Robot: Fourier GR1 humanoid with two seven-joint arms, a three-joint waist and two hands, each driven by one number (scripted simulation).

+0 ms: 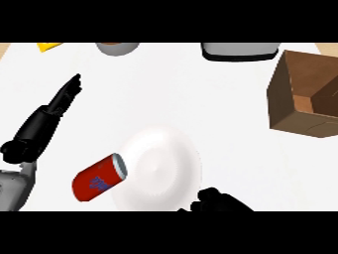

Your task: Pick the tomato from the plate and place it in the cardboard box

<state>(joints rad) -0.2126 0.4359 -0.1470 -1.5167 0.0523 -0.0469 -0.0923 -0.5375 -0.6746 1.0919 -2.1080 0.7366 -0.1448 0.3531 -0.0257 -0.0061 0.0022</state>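
White plate [160, 168], no tomato visible

A red can [99, 178] with blue markings lies tilted on its side on the white table [223, 99], its grey top end touching or just overlapping a white dish's left rim. At the table's far edge sit three things cut off by the view: a yellow object [49, 46] at the left, a grey round vessel [117, 48] beside it, and a dark-rimmed grey container [239, 51] further right.
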